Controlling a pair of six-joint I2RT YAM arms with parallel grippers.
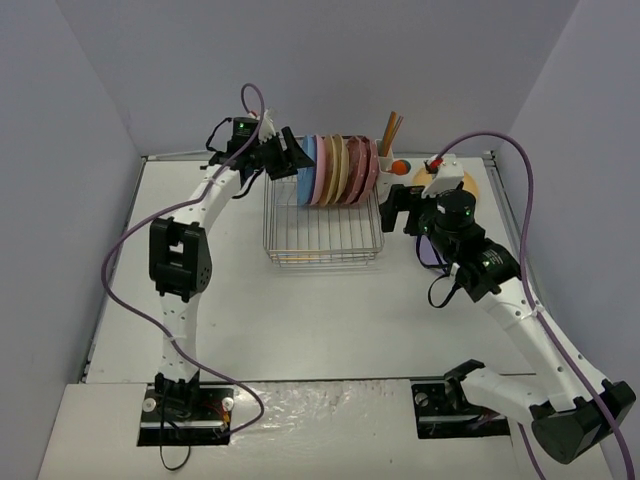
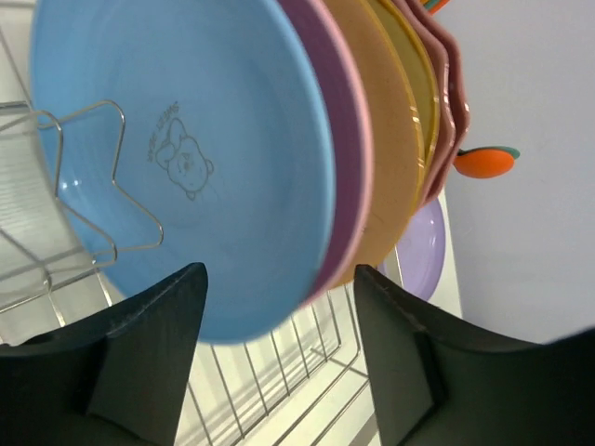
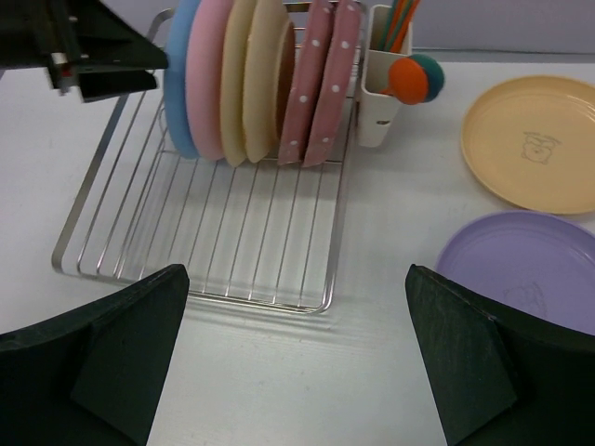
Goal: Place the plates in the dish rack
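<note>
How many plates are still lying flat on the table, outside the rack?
2. The round orange-yellow plate lies right of the silver wire dish rack; the round lavender plate lies beside it, nearer the camera. Others may be hidden.

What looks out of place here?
Two plates lie flat on the table right of the dish rack: the orange-yellow plate and the lavender plate. The other plates stand upright in its slots. Nothing looks spilled or broken.
</note>
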